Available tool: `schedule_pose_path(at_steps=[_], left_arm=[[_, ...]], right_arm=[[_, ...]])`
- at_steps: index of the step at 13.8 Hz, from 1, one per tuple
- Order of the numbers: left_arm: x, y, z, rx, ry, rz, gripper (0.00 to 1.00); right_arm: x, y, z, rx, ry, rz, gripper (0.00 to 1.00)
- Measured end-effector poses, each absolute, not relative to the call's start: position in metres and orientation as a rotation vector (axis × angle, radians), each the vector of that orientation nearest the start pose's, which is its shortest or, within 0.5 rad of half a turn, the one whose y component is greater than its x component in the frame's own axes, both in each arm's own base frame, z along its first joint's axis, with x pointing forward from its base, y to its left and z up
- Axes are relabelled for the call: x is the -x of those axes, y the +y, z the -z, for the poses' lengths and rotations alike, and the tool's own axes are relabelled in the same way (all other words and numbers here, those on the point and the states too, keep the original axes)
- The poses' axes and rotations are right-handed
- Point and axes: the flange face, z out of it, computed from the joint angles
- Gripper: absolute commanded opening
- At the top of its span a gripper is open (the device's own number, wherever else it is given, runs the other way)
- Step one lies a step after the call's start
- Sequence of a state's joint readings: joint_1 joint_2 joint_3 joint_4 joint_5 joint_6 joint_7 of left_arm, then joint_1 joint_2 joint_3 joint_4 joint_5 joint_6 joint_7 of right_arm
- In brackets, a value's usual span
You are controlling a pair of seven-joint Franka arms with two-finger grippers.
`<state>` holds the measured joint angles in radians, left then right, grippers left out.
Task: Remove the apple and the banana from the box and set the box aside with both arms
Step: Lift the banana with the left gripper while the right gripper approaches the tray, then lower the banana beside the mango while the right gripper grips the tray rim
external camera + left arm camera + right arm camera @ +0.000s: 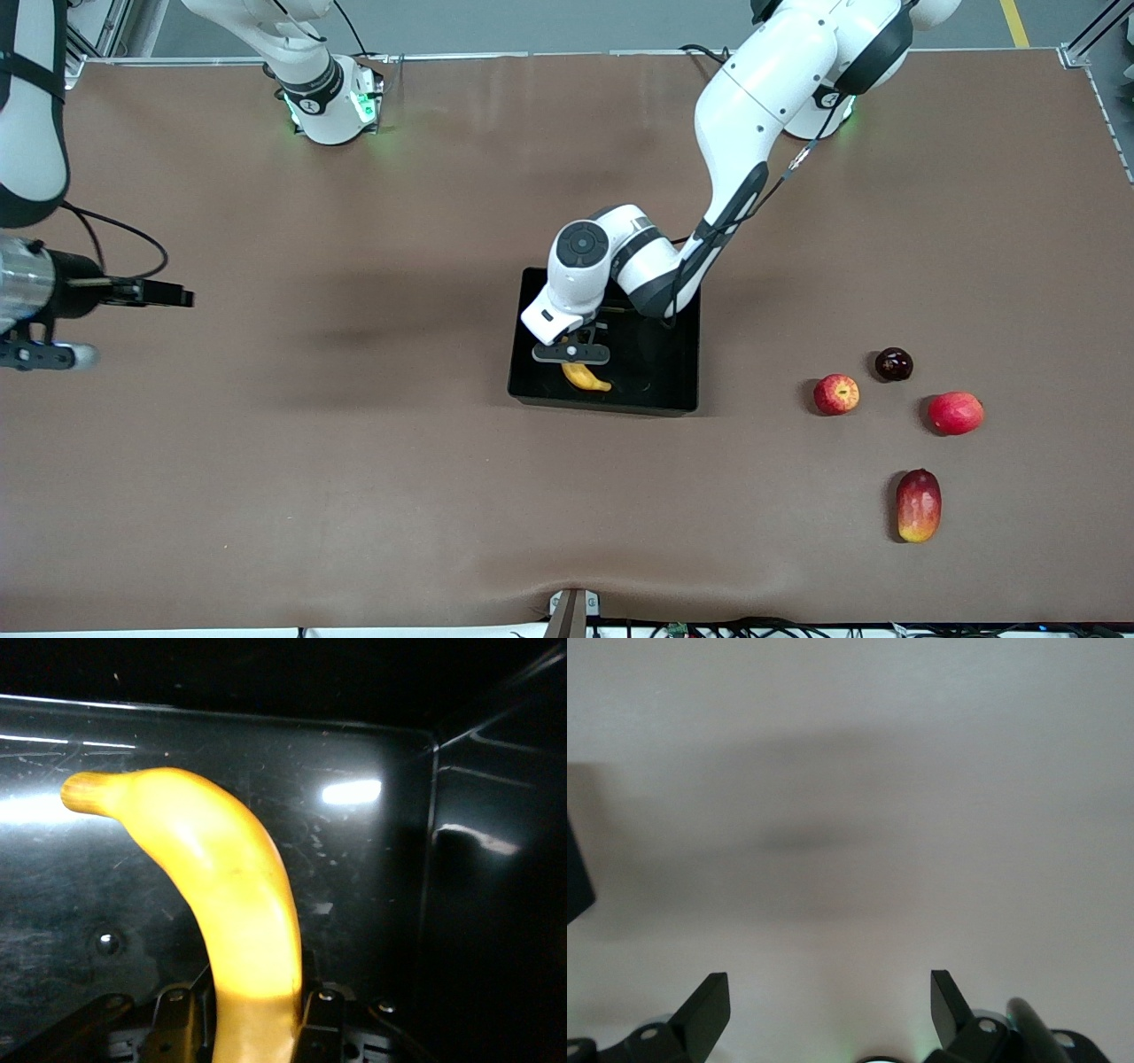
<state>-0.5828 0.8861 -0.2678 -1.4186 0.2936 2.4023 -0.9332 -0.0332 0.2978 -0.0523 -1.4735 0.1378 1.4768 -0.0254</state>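
Now banana [235, 895] in left tool [574, 361], over box [660, 372]

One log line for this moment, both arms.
left end effector: shut on banana, in black tray | right end effector: open, moving over bare table | apple: on table

The box [673, 394] sits mid-frame on the table [354, 461]. The banana [585, 377] is in it, toward its lower edge. At lower right of the frame lie the apple [836, 394], a plum [893, 364] just above, another round fruit [956, 413] and, lowest, a mango [918, 505].
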Motion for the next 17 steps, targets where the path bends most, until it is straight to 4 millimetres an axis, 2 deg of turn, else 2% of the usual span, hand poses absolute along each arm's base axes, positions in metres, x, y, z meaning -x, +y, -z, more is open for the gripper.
schedule_pose_path(at_steps=[2, 4, 6, 8, 9, 11, 13, 15, 17], left_arm=[[-0.530, -0.522, -0.218, 3.234, -0.011, 0.188, 0.00], [-0.547, -0.512, -0.267, 3.232, -0.051, 0.253, 0.00], [-0.555, -0.499, -0.321, 3.215, -0.082, 0.297, 0.00], [-0.563, -0.479, -0.367, 3.190, -0.088, 0.331, 0.00], [-0.575, -0.459, -0.384, 3.175, -0.067, 0.339, 0.00], [-0.609, -0.406, -0.400, 3.161, -0.018, 0.335, 0.00], [-0.642, -0.346, -0.398, 3.140, 0.039, 0.314, 0.00], [-0.666, -0.292, -0.392, 3.114, 0.131, 0.284, 0.00], [-0.680, -0.249, -0.382, 3.087, 0.256, 0.247, 0.00]], right_arm=[[-0.618, -0.014, -0.477, 2.953, 0.085, -0.461, 1.00], [-0.618, 0.005, -0.475, 2.914, 0.123, -0.472, 1.00], [-0.619, 0.028, -0.476, 2.870, 0.187, -0.478, 1.00], [-0.623, 0.068, -0.471, 2.873, 0.218, -0.459, 1.00], [-0.625, 0.097, -0.465, 2.885, 0.234, -0.441, 1.00], [-0.625, 0.165, -0.444, 2.910, 0.271, -0.407, 1.00], [-0.620, 0.230, -0.416, 2.931, 0.275, -0.373, 1.00], [-0.617, 0.276, -0.389, 2.942, 0.236, -0.319, 1.00], [-0.617, 0.310, -0.362, 2.941, 0.217, -0.239, 1.00]])
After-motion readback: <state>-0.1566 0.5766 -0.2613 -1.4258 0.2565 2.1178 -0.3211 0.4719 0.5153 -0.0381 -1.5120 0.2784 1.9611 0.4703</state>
